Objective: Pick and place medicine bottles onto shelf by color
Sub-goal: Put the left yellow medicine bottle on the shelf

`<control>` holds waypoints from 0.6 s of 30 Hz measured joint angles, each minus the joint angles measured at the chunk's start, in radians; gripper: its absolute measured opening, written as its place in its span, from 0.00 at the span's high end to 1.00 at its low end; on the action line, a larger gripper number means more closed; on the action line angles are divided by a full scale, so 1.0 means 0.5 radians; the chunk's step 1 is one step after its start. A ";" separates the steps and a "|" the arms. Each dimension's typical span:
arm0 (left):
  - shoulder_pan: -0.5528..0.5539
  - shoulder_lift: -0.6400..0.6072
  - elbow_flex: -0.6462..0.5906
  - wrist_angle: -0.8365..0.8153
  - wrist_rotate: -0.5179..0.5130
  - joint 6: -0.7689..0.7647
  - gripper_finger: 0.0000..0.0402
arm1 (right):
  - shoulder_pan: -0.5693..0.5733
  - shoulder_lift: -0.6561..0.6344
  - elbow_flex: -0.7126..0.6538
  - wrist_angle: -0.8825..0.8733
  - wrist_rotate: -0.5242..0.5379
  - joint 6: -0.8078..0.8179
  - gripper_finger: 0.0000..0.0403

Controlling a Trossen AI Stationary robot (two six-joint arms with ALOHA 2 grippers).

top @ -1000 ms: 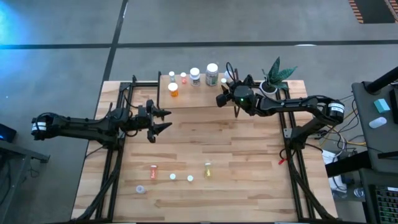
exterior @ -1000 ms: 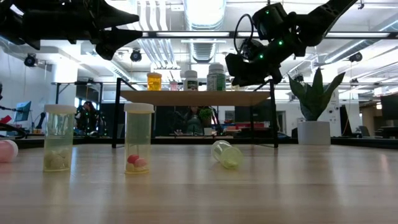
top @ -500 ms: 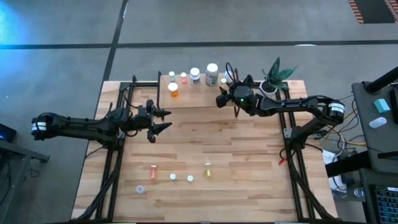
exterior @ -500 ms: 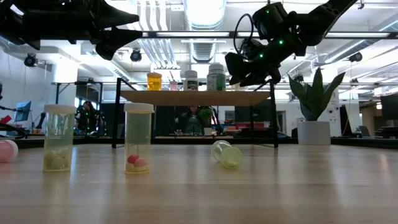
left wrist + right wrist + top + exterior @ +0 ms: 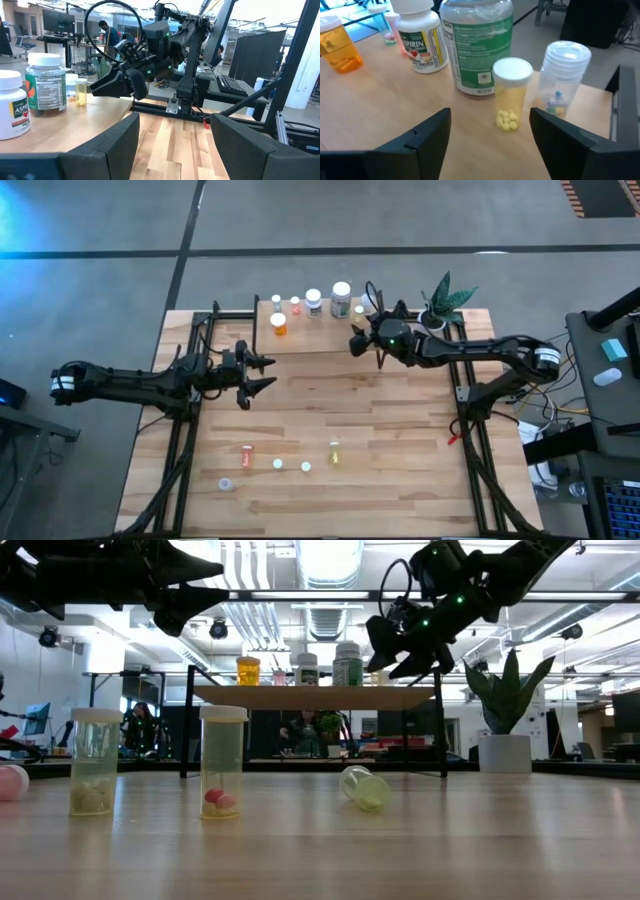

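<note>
The right pincer (image 5: pixel 356 340) is held above the near edge of the shelf (image 5: pixel 300 330), its fingers (image 5: pixel 415 142) spread wide apart with nothing between them. Just ahead of its open fingers a small yellow bottle (image 5: pixel 511 93) with a white cap is seen standing on the shelf, free of both fingers. Behind that bottle, farther from the pincer, a large green-labelled bottle (image 5: pixel 477 45) is set, with a white aspirin bottle (image 5: pixel 421 42) beside it and an orange bottle (image 5: pixel 339 50) farther along the board; a clear ribbed bottle (image 5: pixel 562 75) stands just beside the yellow one. The left pincer (image 5: pixel 262 373) is held over the table (image 5: pixel 400 460), well apart from the shelf, its fingers also spread and empty. Nearer the table's front edge, well away from both pincers, two clear bottles (image 5: pixel 222 761) are seen upright and a yellowish one (image 5: pixel 364 787) lies on its side.
</note>
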 joint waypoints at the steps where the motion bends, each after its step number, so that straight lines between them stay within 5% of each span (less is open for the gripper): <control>1: -0.001 0.000 0.000 0.000 0.000 0.000 0.43 | 0.001 -0.012 -0.001 -0.026 0.001 0.014 0.34; 18: -0.002 0.000 0.000 0.001 0.001 -0.006 0.43 | 0.092 -0.160 -0.001 -0.189 0.008 0.049 0.29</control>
